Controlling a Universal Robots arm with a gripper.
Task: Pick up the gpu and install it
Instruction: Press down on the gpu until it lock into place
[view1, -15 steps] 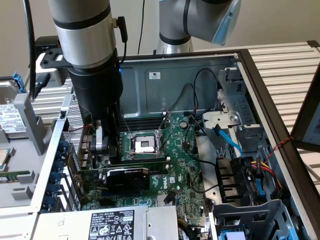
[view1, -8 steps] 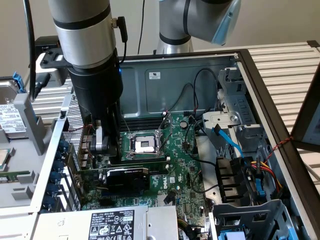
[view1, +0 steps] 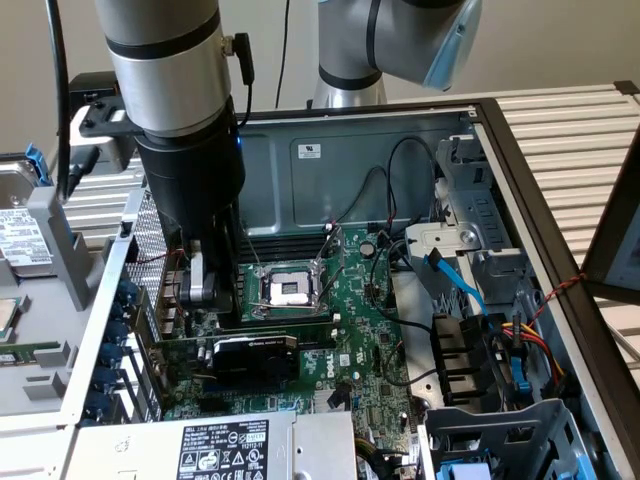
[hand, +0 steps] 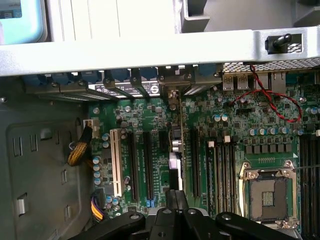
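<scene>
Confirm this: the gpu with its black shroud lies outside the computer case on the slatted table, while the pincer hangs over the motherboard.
Not quite. The exterior view shows the gpu inside the computer case, seated on the motherboard, not out on the slatted table. The rest holds: the pincer hangs over the motherboard.

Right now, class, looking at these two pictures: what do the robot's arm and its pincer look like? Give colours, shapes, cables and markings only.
The arm is a thick silver-grey cylinder ringed by a black band, with a pale blue cap on a joint farther back. Below it sits a black cylindrical wrist section with a small blue light. A black cable runs down beside it. The pincer has a grey metal finger; in the wrist view its black linkages carry round silver bolts.
</scene>
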